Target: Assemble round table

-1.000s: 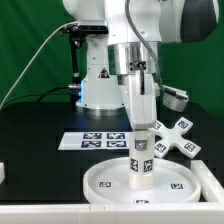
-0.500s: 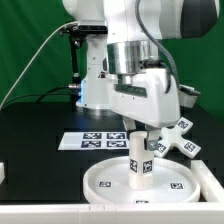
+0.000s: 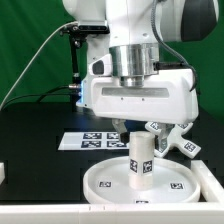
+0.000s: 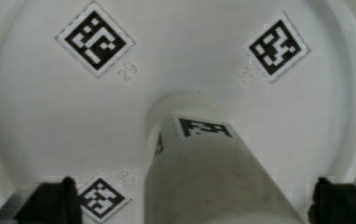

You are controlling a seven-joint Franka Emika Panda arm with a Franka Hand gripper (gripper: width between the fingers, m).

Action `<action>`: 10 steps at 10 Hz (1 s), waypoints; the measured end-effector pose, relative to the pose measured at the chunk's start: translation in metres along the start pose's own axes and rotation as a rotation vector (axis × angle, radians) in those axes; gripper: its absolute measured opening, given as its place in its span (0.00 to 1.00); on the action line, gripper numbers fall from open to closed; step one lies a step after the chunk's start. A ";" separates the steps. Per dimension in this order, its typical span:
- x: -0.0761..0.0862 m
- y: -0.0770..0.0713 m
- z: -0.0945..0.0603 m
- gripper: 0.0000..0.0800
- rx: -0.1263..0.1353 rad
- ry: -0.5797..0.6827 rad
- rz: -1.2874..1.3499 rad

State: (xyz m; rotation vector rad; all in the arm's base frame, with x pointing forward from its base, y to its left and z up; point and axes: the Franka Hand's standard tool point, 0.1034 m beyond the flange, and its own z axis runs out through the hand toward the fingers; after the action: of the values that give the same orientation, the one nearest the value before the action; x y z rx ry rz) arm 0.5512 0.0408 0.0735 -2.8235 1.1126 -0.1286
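leg upright on disc | foot behind, exterior view's right

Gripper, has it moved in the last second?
Yes. Behind it the marker board stays put, while the gripper has turned over the standing leg, broad side now facing the exterior view.

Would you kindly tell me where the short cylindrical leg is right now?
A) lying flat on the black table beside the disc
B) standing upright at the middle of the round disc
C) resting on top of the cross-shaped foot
B: the leg stands upright at the centre of the round disc, while the cross-shaped foot lies apart, off the disc.
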 end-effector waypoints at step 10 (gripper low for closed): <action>-0.001 -0.010 0.002 0.81 -0.092 0.069 -1.166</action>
State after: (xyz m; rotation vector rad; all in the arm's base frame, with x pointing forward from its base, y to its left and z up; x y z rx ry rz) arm 0.5574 0.0491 0.0733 -3.1294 -0.6501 -0.2502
